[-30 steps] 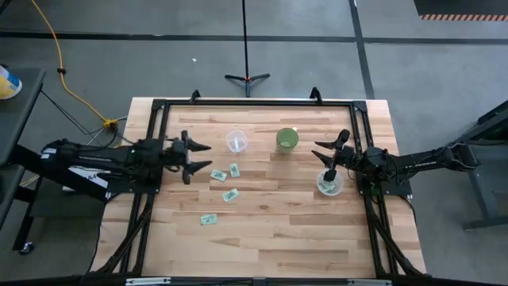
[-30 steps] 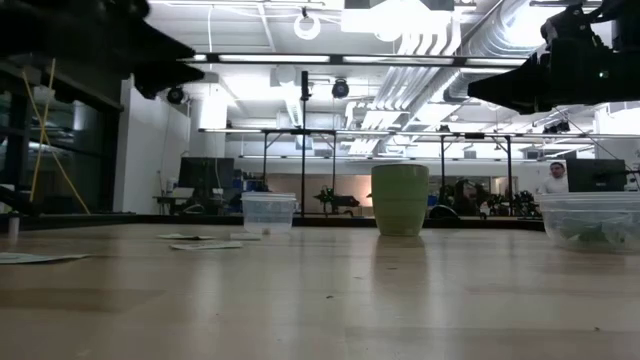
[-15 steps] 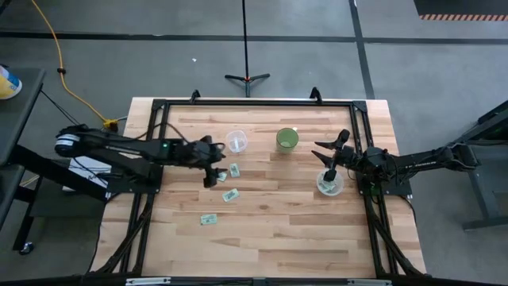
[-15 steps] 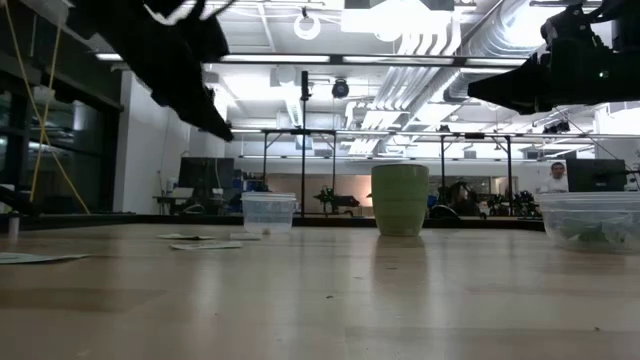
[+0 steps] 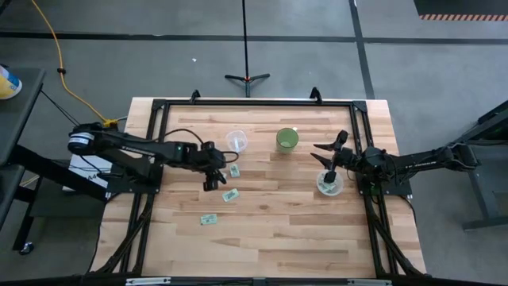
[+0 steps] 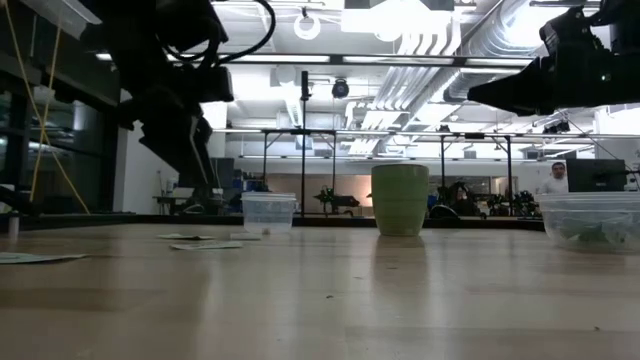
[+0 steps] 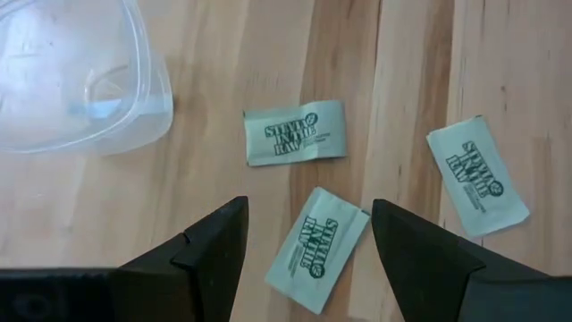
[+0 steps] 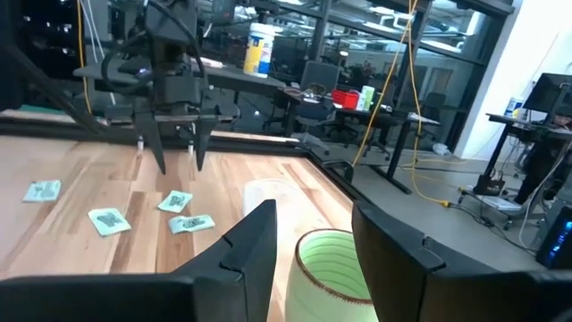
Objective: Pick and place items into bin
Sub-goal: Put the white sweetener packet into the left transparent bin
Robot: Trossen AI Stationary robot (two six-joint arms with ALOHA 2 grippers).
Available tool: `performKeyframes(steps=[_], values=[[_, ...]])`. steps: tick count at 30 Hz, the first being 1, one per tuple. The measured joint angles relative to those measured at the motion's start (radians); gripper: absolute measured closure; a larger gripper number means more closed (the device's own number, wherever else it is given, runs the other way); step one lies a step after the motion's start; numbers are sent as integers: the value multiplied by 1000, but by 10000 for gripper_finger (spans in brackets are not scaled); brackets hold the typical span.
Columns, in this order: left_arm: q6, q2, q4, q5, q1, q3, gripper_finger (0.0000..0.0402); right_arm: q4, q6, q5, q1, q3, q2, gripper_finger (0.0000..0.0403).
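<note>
Green packets (image 7: 315, 247) lie flat on the wood, one between my spread left fingers (image 7: 211, 249); it's probably too thin to pinch, so I may scrape past or nudge its neighbour (image 7: 295, 132). Right gripper (image 5: 327, 158) waits agape above the bin (image 5: 329, 186).

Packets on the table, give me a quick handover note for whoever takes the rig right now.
Left pincer: open, empty, poised over a packet beside the empty clear cup.
Right pincer: open, empty, above the clear bin on the right.
Packets: four loose on the left half; the one nearest the front lies apart.
Done: some packets appear to be in the bin.
Left: grasp the packet under the left pincer, then the other three. The green cup stands clear.
</note>
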Motion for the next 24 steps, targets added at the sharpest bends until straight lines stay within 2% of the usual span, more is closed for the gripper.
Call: performKeyframes(steps=[11, 19, 24], values=[[18, 108, 0, 21, 0, 0, 131, -6, -13, 5, 0, 0, 0, 263], [89, 182, 32, 67, 0, 0, 131, -6, -13, 48, 0, 0, 0, 263], [151, 219, 52, 55, 1, 0, 131, -6, -7, 58, 0, 0, 0, 263]])
